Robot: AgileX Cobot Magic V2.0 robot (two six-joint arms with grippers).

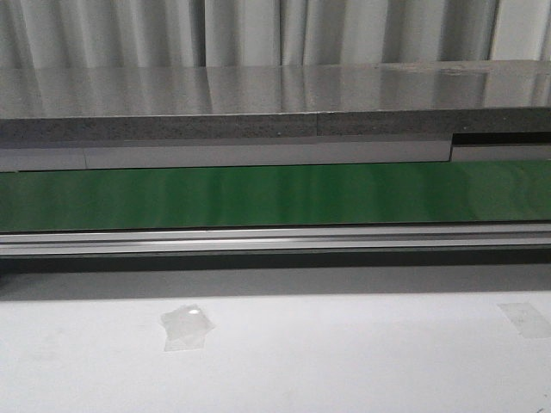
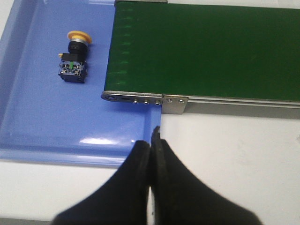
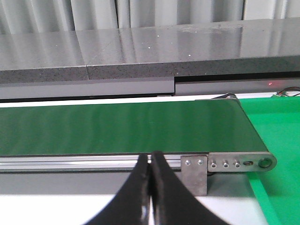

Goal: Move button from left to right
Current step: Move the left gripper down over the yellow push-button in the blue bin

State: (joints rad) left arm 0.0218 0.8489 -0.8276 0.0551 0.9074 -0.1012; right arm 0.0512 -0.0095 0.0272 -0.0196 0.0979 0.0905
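The button [image 2: 72,58] lies on its side in a blue tray [image 2: 47,122], its orange-yellow cap pointing away from me and its dark blocky body nearer. It shows only in the left wrist view. My left gripper [image 2: 152,140] is shut and empty, over the tray's near corner, well apart from the button. My right gripper [image 3: 151,159] is shut and empty, in front of the conveyor's rail. Neither gripper shows in the front view.
A green conveyor belt [image 1: 275,196] runs across the table, with a metal rail [image 1: 275,239] along its near side. Its left end [image 2: 136,98] overhangs the blue tray. Its right end [image 3: 248,163] reaches a green surface [image 3: 276,140]. Two tape patches [image 1: 186,327] lie on the white table.
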